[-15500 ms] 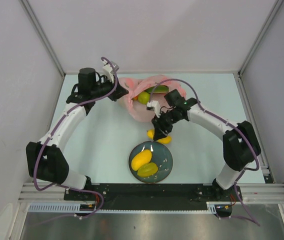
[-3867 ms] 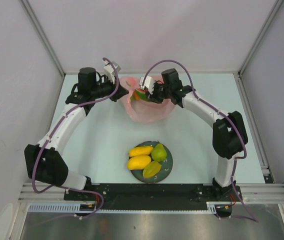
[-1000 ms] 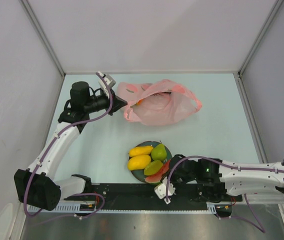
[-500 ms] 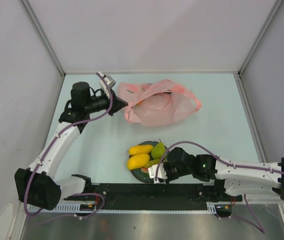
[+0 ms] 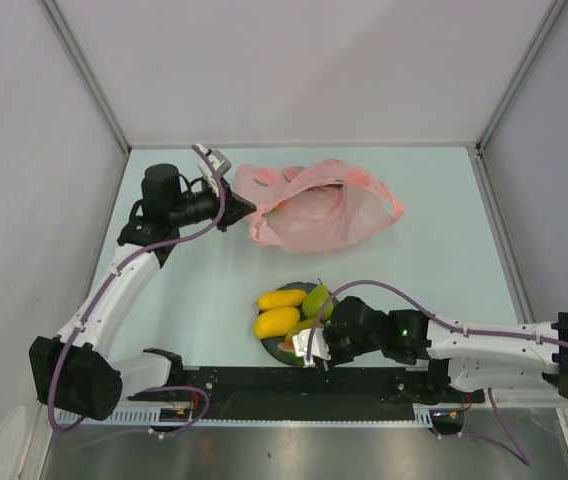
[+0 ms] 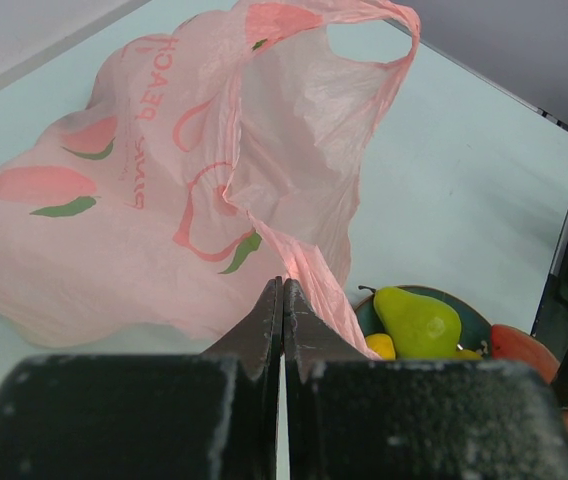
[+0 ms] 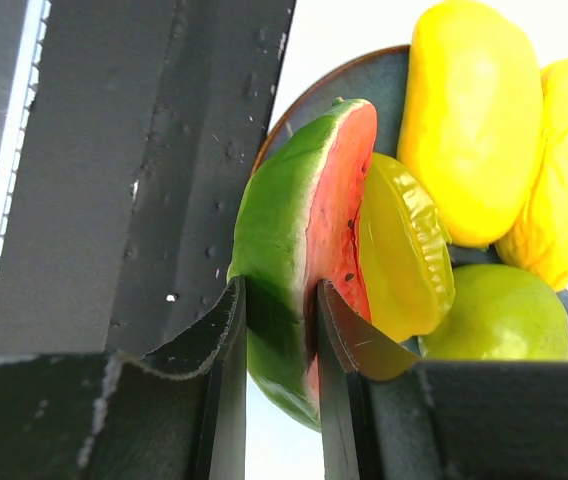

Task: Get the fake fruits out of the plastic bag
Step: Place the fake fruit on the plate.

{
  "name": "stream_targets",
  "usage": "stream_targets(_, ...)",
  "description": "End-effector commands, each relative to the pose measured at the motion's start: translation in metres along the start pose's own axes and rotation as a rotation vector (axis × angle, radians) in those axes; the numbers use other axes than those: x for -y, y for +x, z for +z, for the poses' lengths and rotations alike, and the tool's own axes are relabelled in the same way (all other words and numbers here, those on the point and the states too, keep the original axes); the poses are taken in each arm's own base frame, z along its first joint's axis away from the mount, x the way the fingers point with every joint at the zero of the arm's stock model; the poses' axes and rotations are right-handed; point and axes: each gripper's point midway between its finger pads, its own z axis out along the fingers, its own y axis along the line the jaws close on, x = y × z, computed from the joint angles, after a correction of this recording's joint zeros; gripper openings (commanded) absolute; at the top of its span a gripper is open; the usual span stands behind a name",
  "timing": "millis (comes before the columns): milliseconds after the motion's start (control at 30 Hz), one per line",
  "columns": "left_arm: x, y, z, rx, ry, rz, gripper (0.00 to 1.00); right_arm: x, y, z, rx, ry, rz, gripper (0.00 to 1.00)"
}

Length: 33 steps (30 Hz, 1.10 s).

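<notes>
Watermelon slice [image 7: 304,250] time: it's clamped, rind on one side and flesh on the other, between the narrowly set jaws of the right gripper [image 7: 279,300], low in the centre of the top view and right over the near rim of the plate [image 7: 349,75]. For a clean drop, the slice should probably be eased onto a bare bit of plate before it's let go. The yellow mangoes [image 7: 469,120], the pear [image 7: 499,315] and a yellow-green fruit [image 7: 404,250] are already crowded in there, and glossy plastic like that is likely to roll or get nudged off the edge. The right arm is stretched low and nearly flat along the bottom of the frame, wrist pointed left. At the upper left, the left arm is reached forward with the elbow bent. The left gripper [image 6: 282,290] is pinched fully shut on a fold of the plastic bag [image 6: 164,200], which is slumped on the table [image 5: 434,260] at upper centre, well apart from the plate. What's left inside can't be made out.
</notes>
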Motion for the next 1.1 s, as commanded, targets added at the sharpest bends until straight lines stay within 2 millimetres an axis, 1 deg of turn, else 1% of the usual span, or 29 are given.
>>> stream_targets(0, 0.009, -0.008, 0.000, 0.032, 0.041, 0.017, 0.00, 0.003, -0.020, 0.002, 0.043, -0.016, -0.021, 0.00)
stream_targets(67, 0.009, -0.007, -0.001, 0.031, 0.041, 0.014, 0.00, 0.004, -0.019, 0.005, 0.037, -0.017, -0.021, 0.00)
stream_targets(133, 0.010, -0.007, -0.001, 0.032, 0.041, 0.014, 0.00, 0.005, -0.011, 0.010, 0.004, -0.012, -0.020, 0.01)
stream_targets(367, 0.010, -0.005, -0.002, 0.031, 0.040, 0.013, 0.00, 0.011, -0.008, 0.014, -0.013, 0.011, -0.049, 0.03)
stream_targets(467, 0.011, -0.007, -0.002, 0.033, 0.040, 0.015, 0.00, 0.011, -0.010, 0.013, -0.011, 0.016, -0.055, 0.07)
stream_targets(500, 0.011, -0.007, -0.002, 0.035, 0.040, 0.018, 0.00, 0.011, -0.009, 0.014, -0.013, 0.018, -0.052, 0.11)
stream_targets(600, 0.011, -0.007, -0.003, 0.036, 0.038, 0.017, 0.00, 0.013, -0.010, 0.012, -0.012, 0.029, -0.065, 0.19)
stream_targets(633, 0.011, -0.006, -0.003, 0.034, 0.038, 0.016, 0.00, 0.013, -0.011, 0.012, -0.010, 0.031, -0.071, 0.20)
stream_targets(733, 0.012, -0.005, -0.004, 0.035, 0.038, 0.016, 0.00, 0.014, -0.016, 0.013, 0.007, 0.037, -0.097, 0.20)
stream_targets(867, 0.012, -0.003, -0.003, 0.030, 0.040, 0.013, 0.00, 0.013, -0.018, 0.015, 0.014, 0.026, -0.138, 0.18)
stream_targets(967, 0.012, -0.003, -0.003, 0.030, 0.041, 0.010, 0.00, 0.012, -0.017, 0.016, 0.013, 0.018, -0.143, 0.27)
stream_targets(1000, 0.012, -0.003, -0.003, 0.030, 0.040, 0.008, 0.00, 0.012, -0.018, 0.016, 0.016, 0.016, -0.144, 0.39)
stream_targets(1067, 0.012, -0.004, -0.003, 0.033, 0.041, 0.012, 0.00, 0.012, -0.016, 0.015, 0.008, 0.020, -0.134, 0.48)
